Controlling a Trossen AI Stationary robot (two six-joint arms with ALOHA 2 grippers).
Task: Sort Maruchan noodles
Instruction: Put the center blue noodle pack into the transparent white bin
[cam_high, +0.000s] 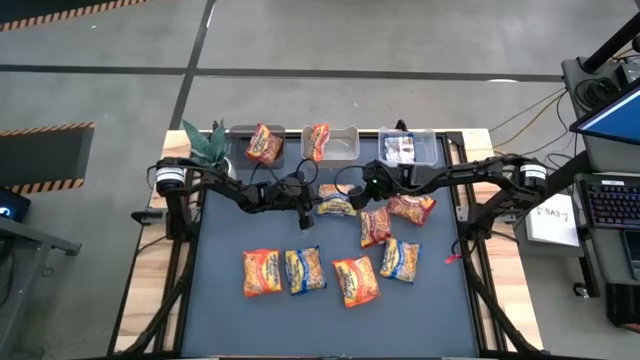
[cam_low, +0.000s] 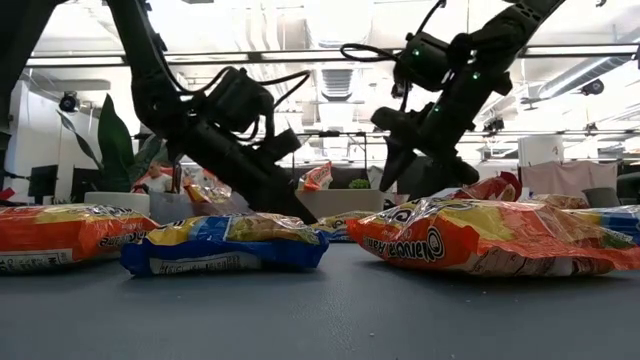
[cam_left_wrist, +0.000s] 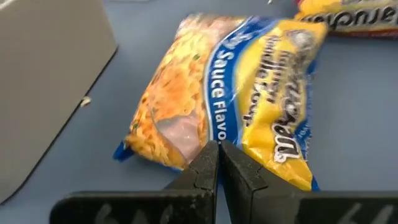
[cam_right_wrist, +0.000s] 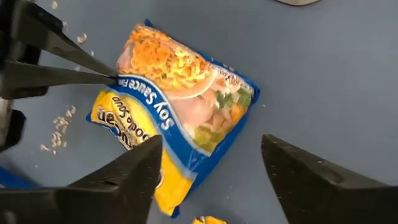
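Observation:
A blue-and-yellow Maruchan packet (cam_high: 335, 201) (cam_left_wrist: 230, 93) (cam_right_wrist: 180, 118) lies flat on the dark mat just near the bins. My left gripper (cam_high: 305, 215) (cam_left_wrist: 218, 149) is shut, with its tips at this packet's long side. My right gripper (cam_high: 366, 188) (cam_right_wrist: 211, 168) hangs open above the same packet, one finger to each side, touching nothing. Several more packets lie flat on the mat: orange (cam_high: 262, 272), blue-and-yellow (cam_high: 305, 268) (cam_high: 400, 258), orange (cam_high: 355, 281) (cam_high: 375, 225) and dark red (cam_high: 412, 207). My left gripper has its fingertips (cam_right_wrist: 93, 70) closed on the long side edge (cam_right_wrist: 119, 79) of the blue-and-yellow packet, about midway along it. It reaches only with its free ends, slanting down from the table's left. The packet stays flat on the mat.
Three bins stand along the far edge: the left one (cam_high: 265, 146) and the middle one (cam_high: 335, 143) each hold an orange packet, the right one (cam_high: 407, 148) something dark. A green plant (cam_high: 205, 143) stands at the far left corner. Noodle crumbs (cam_right_wrist: 59, 127) lie beside the packet.

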